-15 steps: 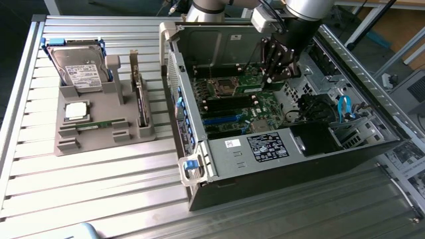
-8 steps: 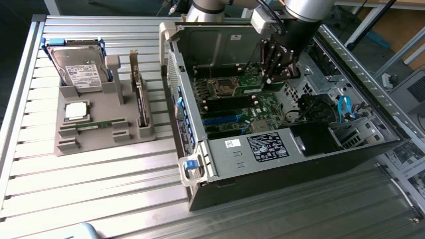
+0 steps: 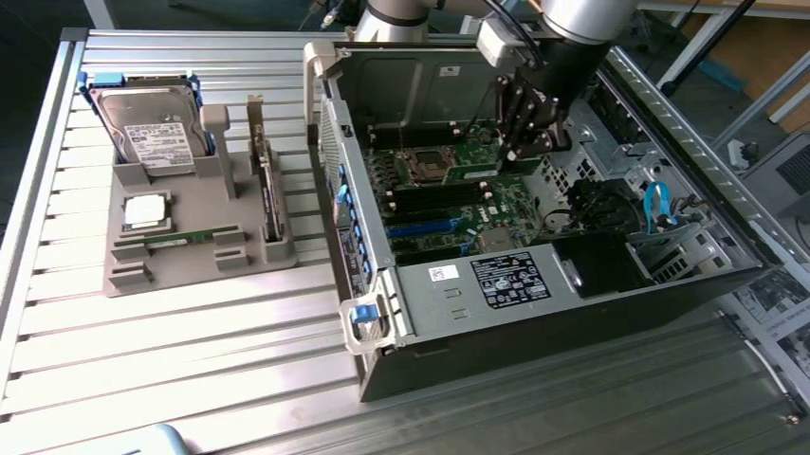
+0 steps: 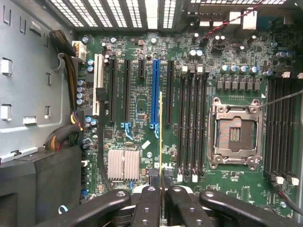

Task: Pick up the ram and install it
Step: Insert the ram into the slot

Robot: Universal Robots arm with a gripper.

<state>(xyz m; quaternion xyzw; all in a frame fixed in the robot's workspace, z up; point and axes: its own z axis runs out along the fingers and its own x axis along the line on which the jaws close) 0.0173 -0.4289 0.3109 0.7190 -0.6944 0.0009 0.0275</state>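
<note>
One ram stick clamped edge-on in tool, fingers nearly closed, pinching thin board. Tool down inside open computer case on desk, over motherboard. Stick runs parallel to black memory slots beside CPU socket, yet appears nearer blue expansion slot. Height above board: cannot tell. My read: doing this well means centring over one memory slot, keeping stick square, matching notch, pressing straight and evenly. Skew risks bent contacts.
</note>
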